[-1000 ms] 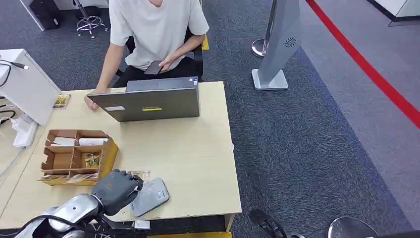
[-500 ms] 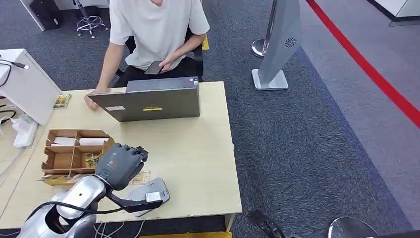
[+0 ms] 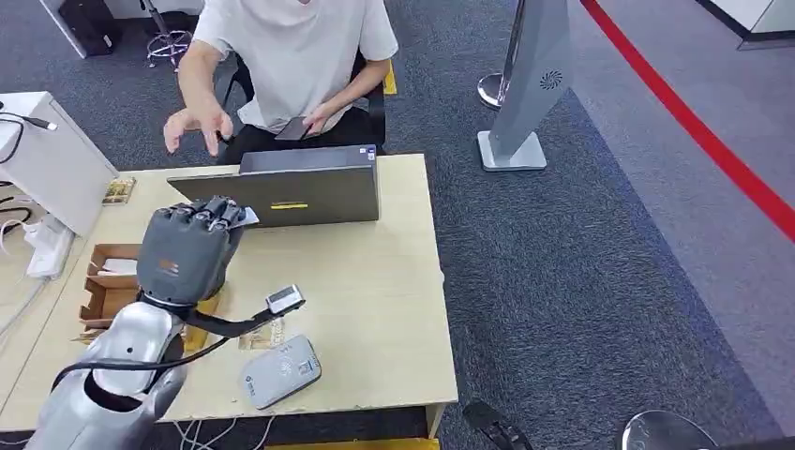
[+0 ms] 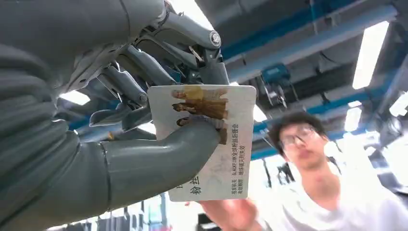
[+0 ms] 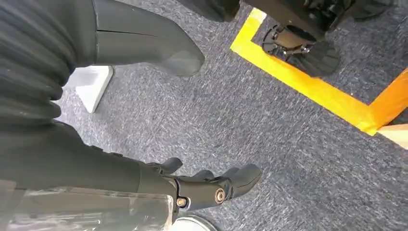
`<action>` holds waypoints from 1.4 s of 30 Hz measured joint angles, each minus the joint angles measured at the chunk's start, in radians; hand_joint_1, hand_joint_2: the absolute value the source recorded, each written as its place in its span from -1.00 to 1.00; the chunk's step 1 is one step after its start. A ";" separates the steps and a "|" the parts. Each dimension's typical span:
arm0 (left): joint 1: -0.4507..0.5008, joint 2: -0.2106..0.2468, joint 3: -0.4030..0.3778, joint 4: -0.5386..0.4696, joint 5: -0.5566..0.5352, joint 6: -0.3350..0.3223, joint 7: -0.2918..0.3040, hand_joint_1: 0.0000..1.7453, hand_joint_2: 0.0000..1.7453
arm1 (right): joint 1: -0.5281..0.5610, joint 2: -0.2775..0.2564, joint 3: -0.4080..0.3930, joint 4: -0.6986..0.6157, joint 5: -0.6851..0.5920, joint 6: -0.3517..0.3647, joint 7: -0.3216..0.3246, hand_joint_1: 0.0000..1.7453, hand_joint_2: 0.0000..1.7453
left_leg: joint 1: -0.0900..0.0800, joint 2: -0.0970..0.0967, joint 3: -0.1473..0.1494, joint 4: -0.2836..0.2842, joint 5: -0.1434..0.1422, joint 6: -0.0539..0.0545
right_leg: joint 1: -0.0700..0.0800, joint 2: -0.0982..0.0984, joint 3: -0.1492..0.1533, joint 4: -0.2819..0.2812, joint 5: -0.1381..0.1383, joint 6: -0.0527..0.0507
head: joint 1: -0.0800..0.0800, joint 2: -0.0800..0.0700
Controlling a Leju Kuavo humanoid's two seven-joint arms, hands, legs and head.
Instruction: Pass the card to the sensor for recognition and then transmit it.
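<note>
while left robot hand pinches card | raised above table edge

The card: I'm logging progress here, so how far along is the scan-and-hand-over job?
Whether it was scanned can't be read from this moment; the sensor lies alone near the table's front edge. In hand: the left hand holds the card raised over the table, between thumb and fingers. The person's hand is lifted toward it but not touching. Left: the hand-over itself. The right hand hangs open, holding nothing.
</note>
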 joint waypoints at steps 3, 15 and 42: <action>-0.052 -0.006 0.021 0.050 -0.035 -0.001 0.002 1.00 1.00 | -0.013 0.000 0.022 0.002 -0.008 0.000 0.001 -1.00 1.00 | 0.000 0.000 0.000 0.000 0.000 0.000 | 0.000 0.000 0.000 0.000 0.001 0.000 | 0.000 0.000; -0.189 -0.008 0.060 0.241 -0.044 -0.014 0.018 1.00 1.00 | -0.046 -0.010 0.081 0.027 -0.031 -0.007 0.005 -1.00 1.00 | 0.000 0.000 0.000 0.000 0.001 0.000 | 0.000 0.000 0.000 0.000 0.001 0.000 | 0.000 0.000; -0.057 0.000 0.061 0.099 0.143 -0.281 -0.032 -1.00 1.00 | -0.010 -0.014 0.046 0.011 -0.014 -0.016 0.030 -1.00 1.00 | 0.000 0.000 -0.002 0.000 0.000 0.000 | 0.000 0.001 -0.002 0.000 0.001 0.001 | 0.000 0.000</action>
